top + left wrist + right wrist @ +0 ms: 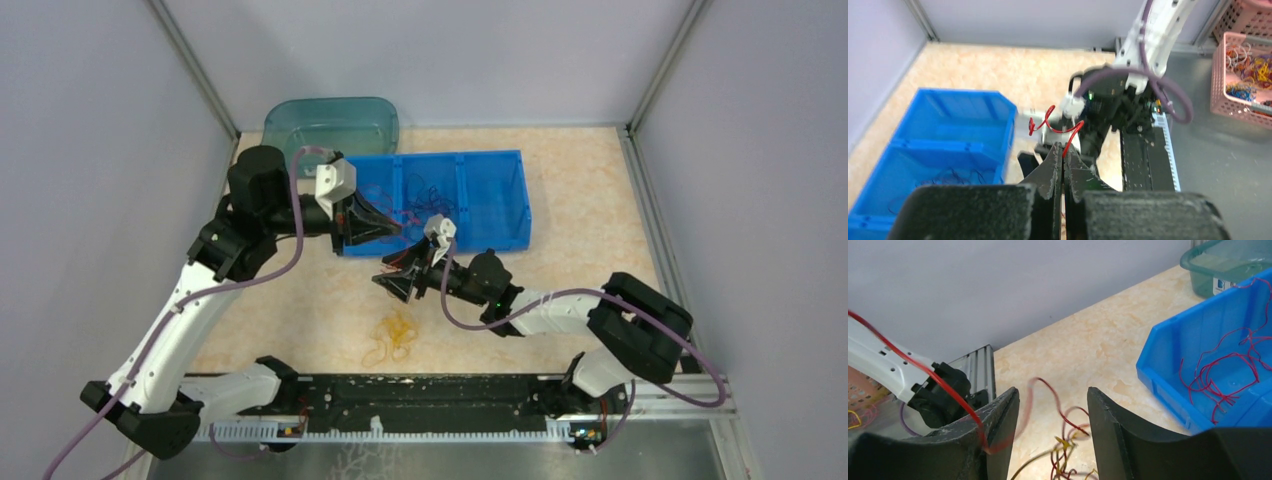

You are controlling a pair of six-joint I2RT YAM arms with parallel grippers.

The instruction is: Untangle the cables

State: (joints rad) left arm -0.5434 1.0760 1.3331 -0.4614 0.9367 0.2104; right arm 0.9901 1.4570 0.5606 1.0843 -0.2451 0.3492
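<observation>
– Left gripper (1064, 150) was clamped shut on a red wire (1049, 119), wasn't it?
– Yes, and it held it up off the table (580, 200), just off the near wall of the blue bin (480, 195). Right gripper (1053, 396) had its jaws apart. A blurred red wire ran against one finger (1000, 415), but I couldn't see it pinched.
– Which step, then?
– Drawing one red wire free, I'd judge. Next, the right jaws needed to close on it and pull toward the table's right edge, where there was open room.
– What was in the way?
– The bin wall was close behind, and yellow wires (392, 335) lay loose toward the table's near edge. More red wires (1223, 375) lay inside the bin.
</observation>
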